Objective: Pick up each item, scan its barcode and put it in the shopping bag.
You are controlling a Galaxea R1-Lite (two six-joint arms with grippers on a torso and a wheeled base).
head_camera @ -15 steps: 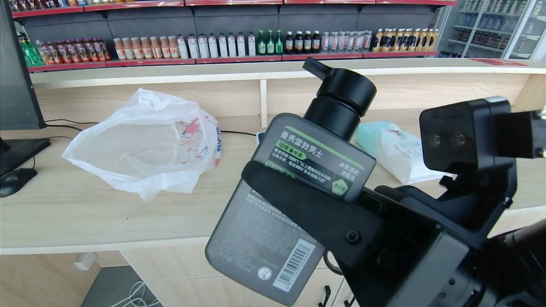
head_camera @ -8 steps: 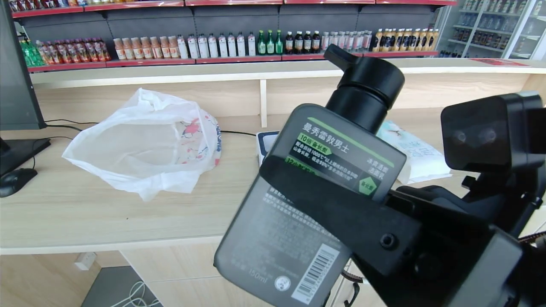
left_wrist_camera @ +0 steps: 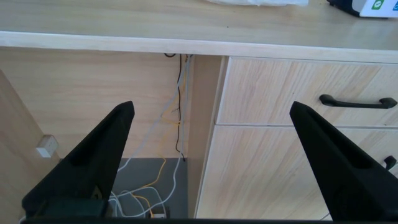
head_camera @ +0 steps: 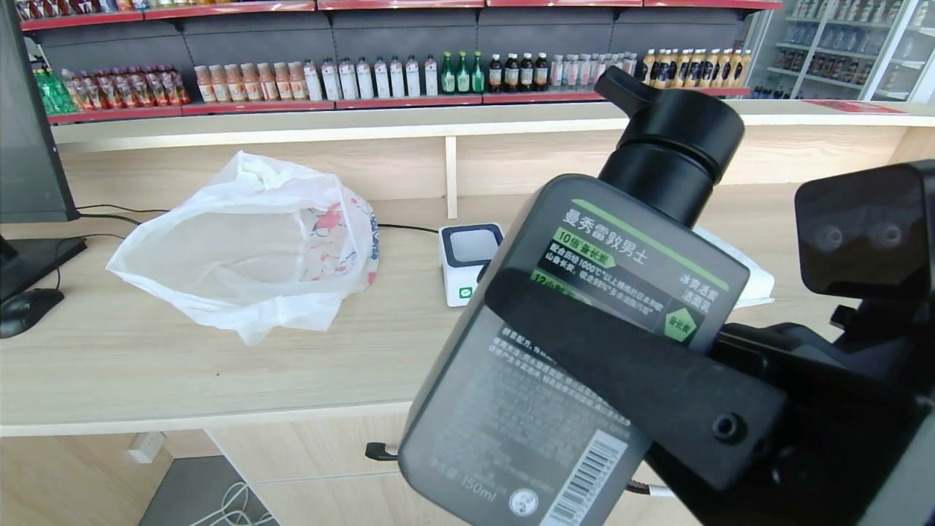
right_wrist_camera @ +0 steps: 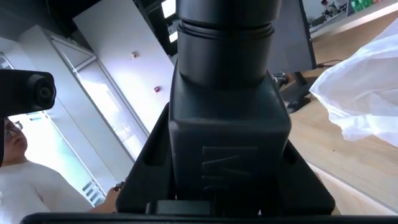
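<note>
**Shop bench, dark bottle held up close**

Held above the near right part of the bench [head_camera: 182,365], the bottle [head_camera: 504,416] is tilted, with its cap toward the far right. Its body is flat-sided, smoky dark grey plastic with rounded corners and pale print. A green-edged label sits near the shoulder and a white barcode patch at the lowest corner. A glossy black pump cap with a short spout tops it.

The right hand [head_camera: 526,314] is clamped on the bottle. One matte black finger lies slantwise across the front and covers part of the label. In the right wrist view the bottle [right_wrist_camera: 227,112] sits squarely between the jaws.

Just beside the bottle's left edge stands a small white scanner [head_camera: 467,263] with a dark framed window. Farther left lies the shopping bag [head_camera: 248,248], thin crinkled white plastic with its mouth gaping. A white pack [head_camera: 745,281] is mostly hidden behind the bottle.

The left hand [left_wrist_camera: 208,162] hangs below the bench edge with its fingers spread wide, before a pale wood drawer front with a black handle [left_wrist_camera: 357,101].

A mouse [head_camera: 25,310] rests at the far left, and drink shelves [head_camera: 409,73] line the back wall.
</note>
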